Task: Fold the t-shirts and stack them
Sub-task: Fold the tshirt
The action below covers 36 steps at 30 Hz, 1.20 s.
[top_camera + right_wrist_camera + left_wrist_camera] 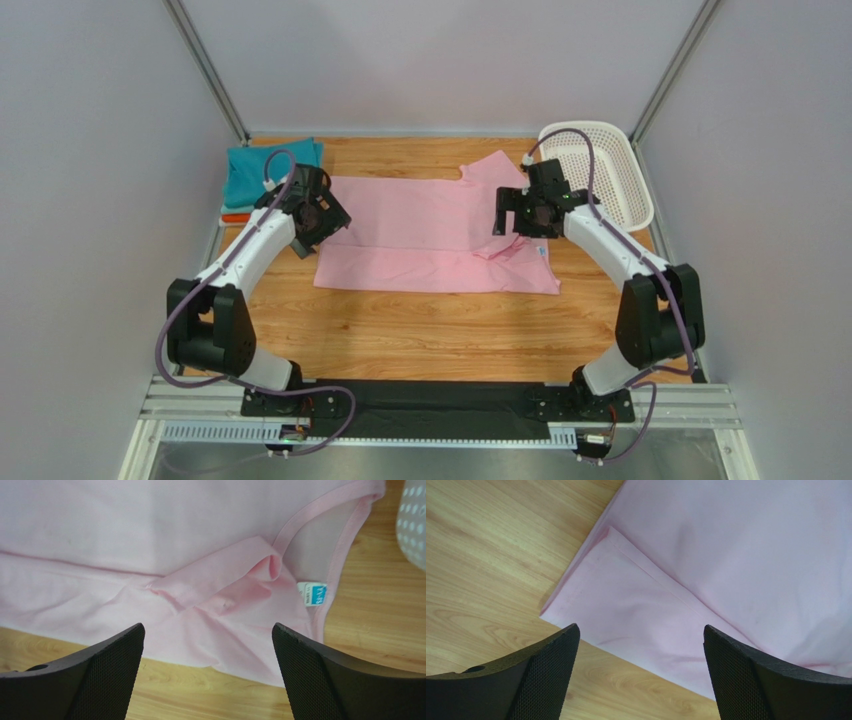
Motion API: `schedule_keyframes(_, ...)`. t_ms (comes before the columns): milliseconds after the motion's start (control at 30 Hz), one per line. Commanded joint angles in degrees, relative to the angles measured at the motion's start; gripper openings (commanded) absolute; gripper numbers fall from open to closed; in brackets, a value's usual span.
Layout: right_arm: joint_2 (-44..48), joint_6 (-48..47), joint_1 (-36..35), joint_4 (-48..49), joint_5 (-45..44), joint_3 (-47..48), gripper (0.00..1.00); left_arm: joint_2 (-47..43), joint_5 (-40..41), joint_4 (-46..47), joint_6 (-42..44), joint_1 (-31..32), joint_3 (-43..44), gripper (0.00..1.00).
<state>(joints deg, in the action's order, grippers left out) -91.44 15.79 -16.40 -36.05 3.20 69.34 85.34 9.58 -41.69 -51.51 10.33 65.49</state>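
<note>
**Pink tee half-folded on the counter, both pincers spread wide above it**

From overhead, the pink t-shirt (430, 235) lies flat in the middle of the wooden counter (420, 330). Its near part is turned over into a long band, and one sleeve (495, 168) sticks out toward the far side. The left pincer (325, 225) hangs over the shirt's left end and the right pincer (510, 222) over its right end, by the collar. At the far left corner a folded teal t-shirt (255, 170) rests with a sliver of orange cloth (235, 217) showing under it. A white basket (610, 165) sits in the far right corner, apart from the pink shirt.

From the left wrist, the black fingers (551, 670) stand wide apart with nothing between them. Below is a corner of the shirt, one hemmed layer lying on another, with bare wood to the left.

From the right wrist, that pincer too is spread wide and empty. Under it lie the ribbed neckline, a small neck label (312, 593), and a sleeve bunched and creased across the body. The basket's perforated wall shows at the upper right corner.
</note>
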Motion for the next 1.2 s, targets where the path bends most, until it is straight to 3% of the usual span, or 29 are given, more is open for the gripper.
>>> schedule_keyframes(0, 5.5, 3.4, -1.3, 4.4, 7.5, -7.1, 1.0, -4.7, -3.5, 1.8, 0.2, 2.1, -3.3, 1.0)
schedule_keyframes(167, 4.0, 3.9, -2.1, 9.6, 11.5, -11.2, 1.0, -5.0, -8.4, 7.7, 0.8, 3.4, -10.1, 1.0)
schedule_keyframes(500, -8.2, 4.5, -2.3, 15.8, 12.5, -7.2, 1.0, 0.9, -10.6, 14.0, -0.4, 3.4, -16.3, 1.0)
schedule_keyframes(800, -16.2, 7.1, -2.5, 18.9, 13.1, 0.8, 1.0, 5.1, -9.7, 13.2, 0.5, 3.4, -16.5, 1.0)
schedule_keyframes(1167, -23.7, 7.1, -2.9, 17.0, 12.0, 14.9, 1.0, 2.1, -3.5, 8.4, 1.1, 3.4, -15.9, 1.0)
